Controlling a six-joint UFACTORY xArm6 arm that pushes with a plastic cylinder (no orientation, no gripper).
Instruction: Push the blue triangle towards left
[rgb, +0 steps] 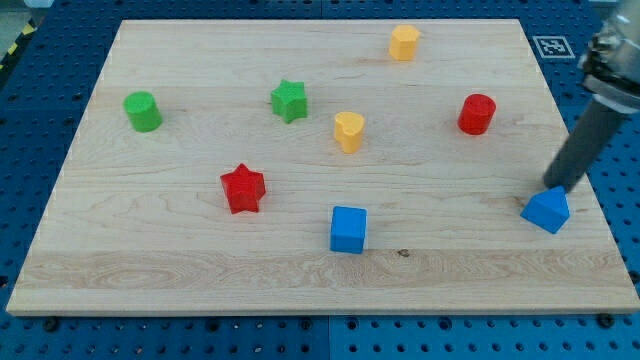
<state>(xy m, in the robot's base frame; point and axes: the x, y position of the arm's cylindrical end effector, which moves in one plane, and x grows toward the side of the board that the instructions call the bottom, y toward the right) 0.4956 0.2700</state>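
Wooden board (300, 280) on a blue perforated bench, with eight small blocks spread across it. At the view's lower right, near the board's right edge, sits the blue triangle (546, 210). My tip (556, 187), the lower end of a bare dark rod with nothing to open or close, stands at the triangle's upper right corner, touching it or very nearly so; contact cannot be confirmed. The rod slants up toward the view's top right.

To the triangle's left, well apart, lies the blue cube (348, 229), with the red star (242, 188) farther left. Above these are the yellow heart-like block (348, 131), the green star (289, 100), the green cylinder (143, 111), the red cylinder (477, 114) and the yellow block (404, 43) near the top edge.

Progress, as I judge it: the triangle lies far to the right, so the leftward push is barely begun. My tip is on the correct side; nearly the whole travel remains, and the blue cube lies roughly in that path.
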